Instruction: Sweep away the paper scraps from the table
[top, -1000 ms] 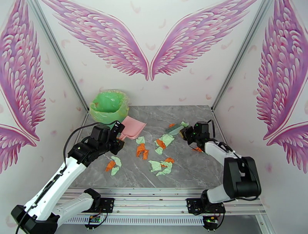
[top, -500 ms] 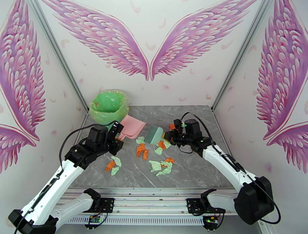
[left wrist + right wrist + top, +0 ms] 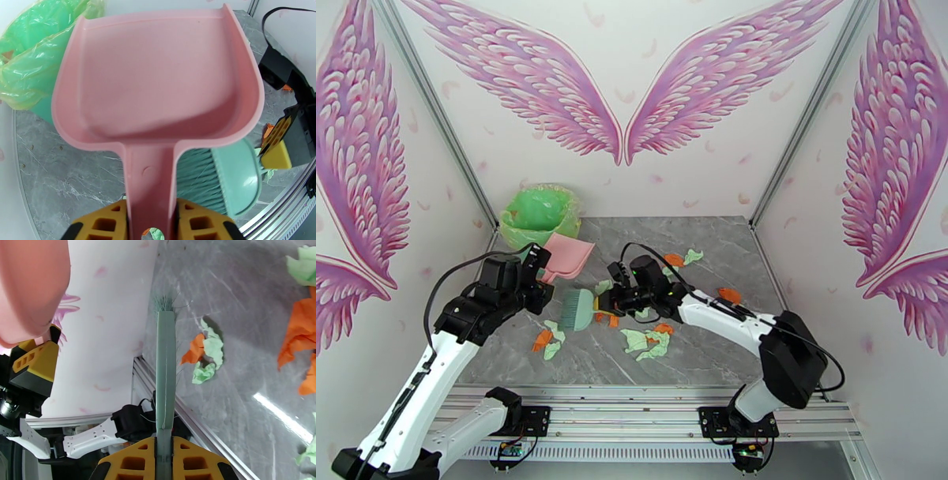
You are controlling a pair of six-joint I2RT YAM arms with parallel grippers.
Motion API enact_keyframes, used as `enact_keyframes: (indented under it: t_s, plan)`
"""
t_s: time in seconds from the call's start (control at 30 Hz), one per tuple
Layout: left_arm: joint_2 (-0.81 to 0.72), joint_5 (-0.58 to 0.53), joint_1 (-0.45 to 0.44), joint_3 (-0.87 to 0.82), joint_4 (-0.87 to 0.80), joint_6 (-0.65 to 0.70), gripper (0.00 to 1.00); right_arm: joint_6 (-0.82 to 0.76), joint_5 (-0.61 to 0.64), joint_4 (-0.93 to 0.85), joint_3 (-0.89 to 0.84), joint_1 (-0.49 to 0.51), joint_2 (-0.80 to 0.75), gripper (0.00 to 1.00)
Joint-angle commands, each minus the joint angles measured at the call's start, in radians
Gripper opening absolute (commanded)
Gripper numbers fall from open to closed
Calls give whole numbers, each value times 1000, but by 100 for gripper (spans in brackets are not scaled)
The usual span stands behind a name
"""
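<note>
My left gripper (image 3: 539, 276) is shut on the handle of the pink dustpan (image 3: 567, 256), which is tilted up beside the bin; the pan (image 3: 158, 79) looks bare inside. The right gripper (image 3: 611, 301) is shut on a green brush (image 3: 577, 309), whose bristles (image 3: 197, 177) sit just below the pan. Pale green and orange paper scraps lie on the grey table (image 3: 711, 347): one pair (image 3: 547, 341) near the left, a cluster (image 3: 648, 341) in the middle, some (image 3: 683, 257) at the back and one orange bit (image 3: 728, 295) on the right. The right wrist view shows the brush (image 3: 165, 370) edge-on beside a scrap pair (image 3: 205, 354).
A bin with a green liner (image 3: 539, 215) stands at the back left corner, just behind the dustpan. The metal frame (image 3: 648, 391) edges the table's near side. The arms reach in from either side of the table, their grippers close together.
The right arm has swung the brush from the right side leftward across the table to the dustpan. The left gripper has shifted the dustpan slightly left and back.
</note>
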Motion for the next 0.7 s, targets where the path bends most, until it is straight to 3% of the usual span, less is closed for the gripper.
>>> enact_keyframes:
  t_s: [0.0, 0.37, 0.67]
  plan:
    - [-25, 11, 10, 39, -19, 5, 0, 51, -19, 114, 74, 48, 90, 0]
    - [-46, 28, 16, 22, -29, 30, 0, 92, -39, 146, 199, 133, 325, 0]
    - [-44, 38, 21, -2, -19, 40, 0, -38, -29, -50, 266, 128, 420, 0]
